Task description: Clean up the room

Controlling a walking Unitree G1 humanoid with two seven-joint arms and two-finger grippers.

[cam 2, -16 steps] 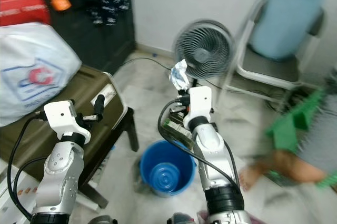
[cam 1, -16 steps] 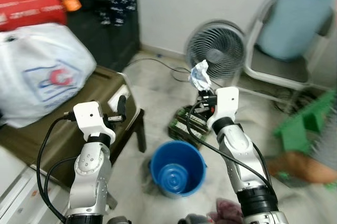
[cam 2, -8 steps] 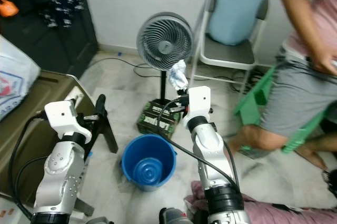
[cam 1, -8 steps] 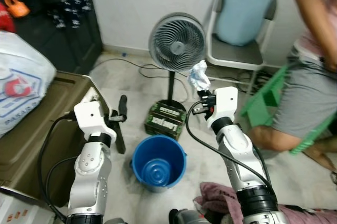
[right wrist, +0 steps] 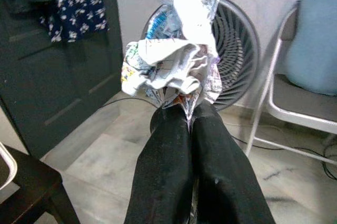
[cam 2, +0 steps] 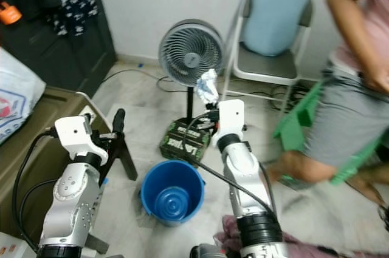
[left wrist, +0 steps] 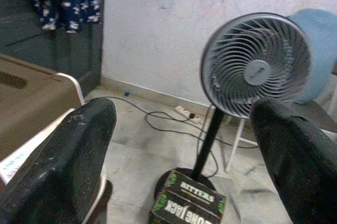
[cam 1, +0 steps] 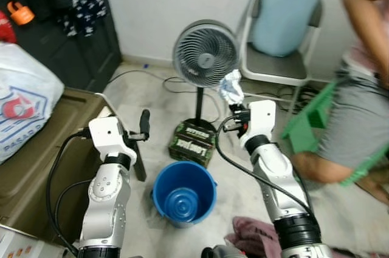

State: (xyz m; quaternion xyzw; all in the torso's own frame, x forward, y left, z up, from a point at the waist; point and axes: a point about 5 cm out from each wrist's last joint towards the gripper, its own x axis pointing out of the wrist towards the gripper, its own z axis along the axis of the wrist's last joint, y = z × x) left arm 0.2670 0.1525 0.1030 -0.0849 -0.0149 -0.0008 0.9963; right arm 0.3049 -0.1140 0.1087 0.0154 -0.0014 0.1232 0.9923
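Observation:
My right gripper (cam 1: 234,104) is shut on a crumpled silvery wrapper (cam 1: 230,87), held up in front of the standing fan (cam 1: 205,54). In the right wrist view the two black fingers (right wrist: 166,166) pinch the wrapper (right wrist: 176,60) at its lower end. A blue bucket (cam 1: 183,192) stands on the floor below and between my arms, with nothing inside. My left gripper (cam 1: 144,123) is raised over the edge of the brown table, and its fingers (left wrist: 73,155) stand wide apart, holding nothing.
A brown low table (cam 1: 36,149) with a white printed bag (cam 1: 21,106) is at my left. A green-black box (cam 1: 192,141) lies at the fan's foot. A folding chair with a blue cushion (cam 1: 282,18) stands behind. A person (cam 1: 358,118) crouches at right beside a green stool (cam 1: 307,118). Pink cloth (cam 1: 255,234) lies near my feet.
The camera has swung right and then steadied, so more of the person came into view. The right gripper still holds the wrapper up; the left gripper stays open.

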